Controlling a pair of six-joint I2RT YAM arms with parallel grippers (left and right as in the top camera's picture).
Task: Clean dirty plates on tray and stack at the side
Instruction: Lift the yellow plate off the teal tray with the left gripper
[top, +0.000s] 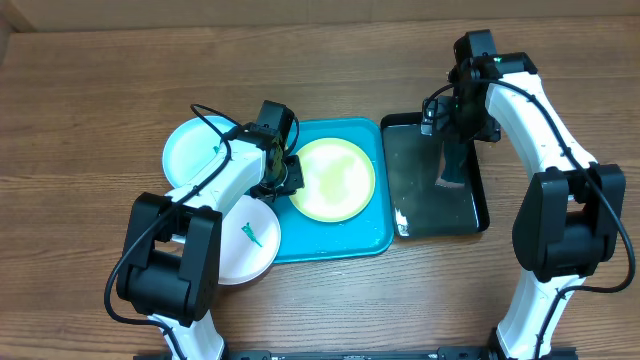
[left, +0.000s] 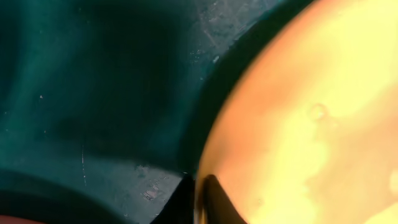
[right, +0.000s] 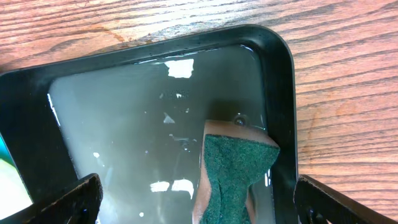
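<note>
**Inspector:** Start at the desk's front edge. Findings?

**Examiner:** The white plate (top: 250, 240) lies nearest, at the front-left corner of the tray (top: 340, 242). Its green smear (top: 250, 233) is plain, so it is not yet cleaned.

**Inspector:** On the tray itself?

**Examiner:** The yellow-green plate (top: 333, 180) sits mid-tray. The left claw (left: 198, 186) is pressed together on its left rim, pinching it. No smear is legible on it from above.

**Inspector:** Further back?

**Examiner:** The blue plate (top: 195, 150) rests on the desk off the tray's left edge. Toward the right edge, the black tray (top: 440, 233) holds water and a sponge (right: 236, 168). The right claw (right: 196, 186) hangs over it, spread wide and empty.

**Inspector:** Recommendation for the present step?

**Examiner:** In my judgement the rim pinch is thin and the plastic looks slick. Hold the plate level, with no twisting. Bring the right claw straight down and close it across the sponge's narrow sides before any wiping.
</note>
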